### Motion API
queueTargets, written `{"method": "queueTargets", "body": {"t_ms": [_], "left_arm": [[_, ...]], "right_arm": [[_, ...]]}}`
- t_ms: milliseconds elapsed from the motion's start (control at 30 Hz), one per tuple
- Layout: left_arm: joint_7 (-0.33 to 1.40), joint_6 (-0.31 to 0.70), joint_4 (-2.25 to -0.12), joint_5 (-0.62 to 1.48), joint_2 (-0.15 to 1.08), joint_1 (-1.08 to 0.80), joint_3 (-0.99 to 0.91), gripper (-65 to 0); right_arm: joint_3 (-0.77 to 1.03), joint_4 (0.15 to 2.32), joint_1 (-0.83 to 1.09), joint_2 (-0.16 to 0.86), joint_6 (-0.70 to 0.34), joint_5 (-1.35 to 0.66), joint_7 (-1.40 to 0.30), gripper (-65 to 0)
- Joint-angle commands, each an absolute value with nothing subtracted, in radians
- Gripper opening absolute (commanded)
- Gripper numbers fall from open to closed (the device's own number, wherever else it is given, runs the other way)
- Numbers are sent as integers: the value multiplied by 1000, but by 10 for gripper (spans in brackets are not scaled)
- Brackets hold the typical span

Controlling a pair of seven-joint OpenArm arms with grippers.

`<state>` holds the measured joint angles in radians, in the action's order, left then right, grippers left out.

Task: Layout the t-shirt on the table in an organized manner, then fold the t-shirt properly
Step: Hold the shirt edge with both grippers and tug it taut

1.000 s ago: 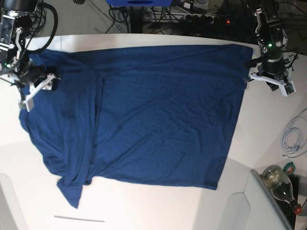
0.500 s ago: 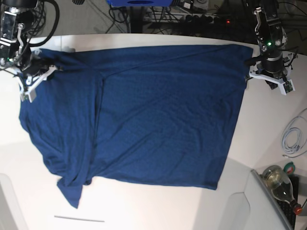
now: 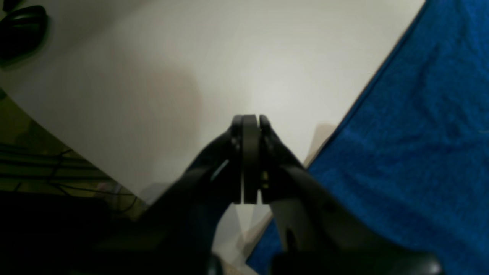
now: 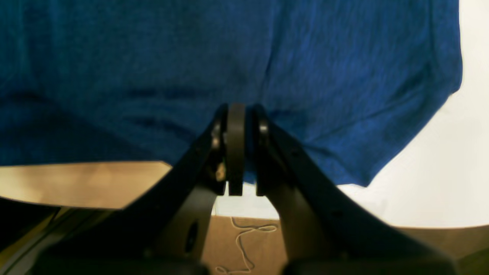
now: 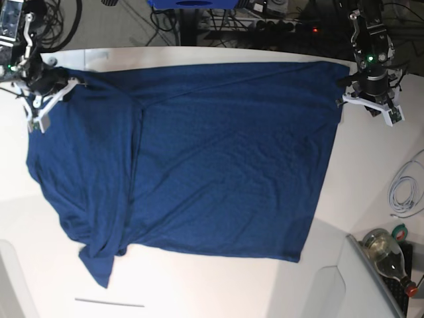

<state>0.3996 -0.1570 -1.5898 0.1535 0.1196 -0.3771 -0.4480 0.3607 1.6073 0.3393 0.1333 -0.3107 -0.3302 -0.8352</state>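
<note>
The t-shirt [image 5: 192,159] is spread nearly flat on the bench [image 5: 371,172], one sleeve bunched near the front. No fold is made yet. The right pincer [image 4: 237,152] is clamped on its edge; the left pincer [image 3: 250,160] is closed, empty, beside the hem.

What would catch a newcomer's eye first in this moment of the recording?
The dark blue t-shirt dominates, spread across most of the white table, one sleeve bunched at its near left corner in the base view. The right gripper is shut on the t-shirt's edge at the far left corner, while the left gripper is shut over bare table beside the opposite corner.
</note>
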Motion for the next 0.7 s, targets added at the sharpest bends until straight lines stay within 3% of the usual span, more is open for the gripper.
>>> {"method": "queueTargets", "body": {"t_ms": [0,100,267,333,667], "left_arm": [[374,-162,-1604,145,131,-374,-449,-650],[374,-162,-1604,145,131,-374,-447,-650],[374,-162,-1604,145,131,-375,-453,-650],[374,-162,-1604,145,131,-375,-453,-650],[374,-162,-1604,145,131,-380,-453,-650]], "right_arm": [[366,1632,338,139,-309,-338,-822,-642],[367,1635,335,136,-309,-338,-819,-636],[367,1644,321,136,-309,-338,-816,-429],[367,1627,306,139,-309,-337,-799,-377],[366,1521,259,145,-309,-335,-777,-377]]}}
